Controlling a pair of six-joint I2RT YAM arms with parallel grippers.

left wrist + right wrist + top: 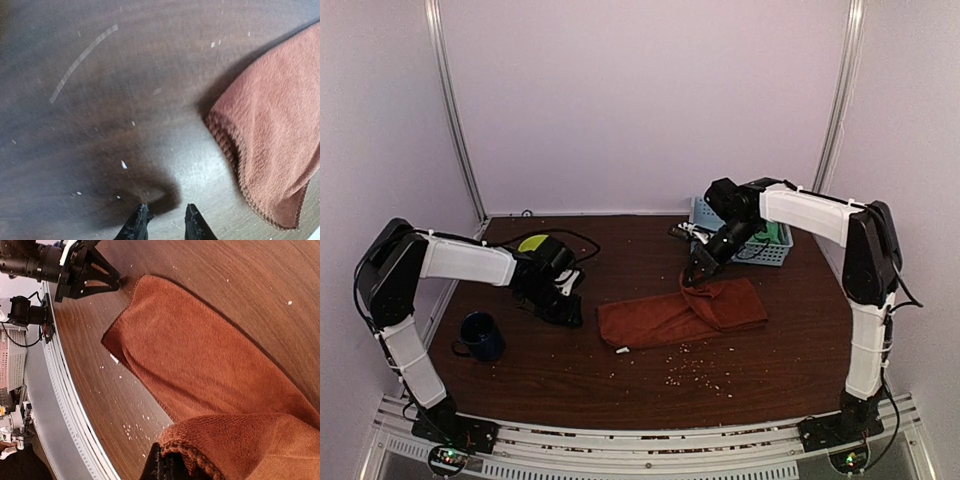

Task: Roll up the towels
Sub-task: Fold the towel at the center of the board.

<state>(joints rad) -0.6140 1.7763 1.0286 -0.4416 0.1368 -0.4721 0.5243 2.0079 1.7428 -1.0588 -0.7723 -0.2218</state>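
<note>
The rust towel [665, 315] lies flat across the middle of the table, long side left to right. My right gripper [695, 275] is shut on its far right edge and holds that edge lifted and folded back over the cloth; in the right wrist view the fold [240, 440] bunches at the gripper [172, 465]. My left gripper [165, 222] hovers low over bare wood just left of the towel's left corner [280, 130], open a little with nothing between its fingertips. Something green [777, 235] shows inside the basket; I cannot tell whether it is a towel.
A light-blue basket [770, 260] stands at the back right behind the right gripper. A dark blue mug [480, 335] sits front left under the left arm. A yellow-green object [532, 243] lies behind that arm. Pale crumbs [690, 372] and a white scrap [622, 349] lie near the front.
</note>
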